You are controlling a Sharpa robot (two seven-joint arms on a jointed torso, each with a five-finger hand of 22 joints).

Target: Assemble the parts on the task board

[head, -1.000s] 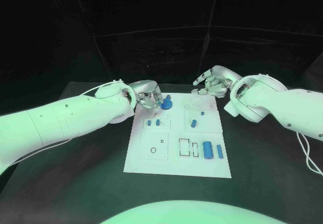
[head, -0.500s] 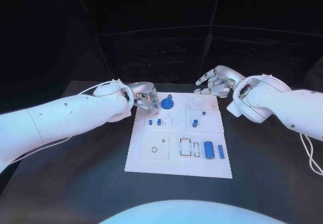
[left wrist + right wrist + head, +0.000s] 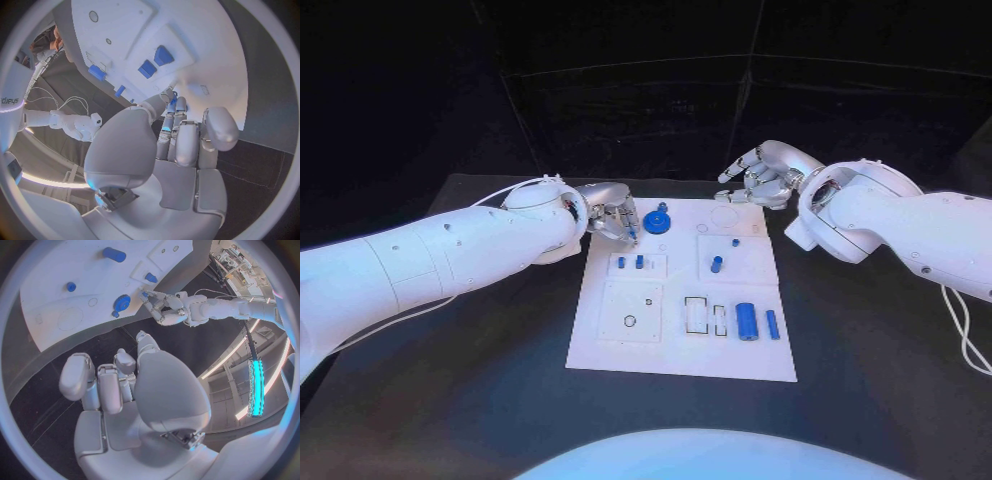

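Left hand (image 3: 613, 217) holding small blue part, fingers loosely curled, just beside round blue part (image 3: 658, 222) at task board (image 3: 635, 352) far end. Right hand (image 3: 762, 177) empty, fingers spread, hovering past far edge. Advice: keep small part pinched squarely.

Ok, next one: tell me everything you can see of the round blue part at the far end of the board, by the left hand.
The round blue part is a flat disc with a small raised knob and a short tab at its rim. It looks like matte plastic. It sits on the task board at its far edge, left of a faint circular outline. The left hand is right beside it, fingers reaching its edge; actual contact cannot be confirmed. The right wrist view shows the same.
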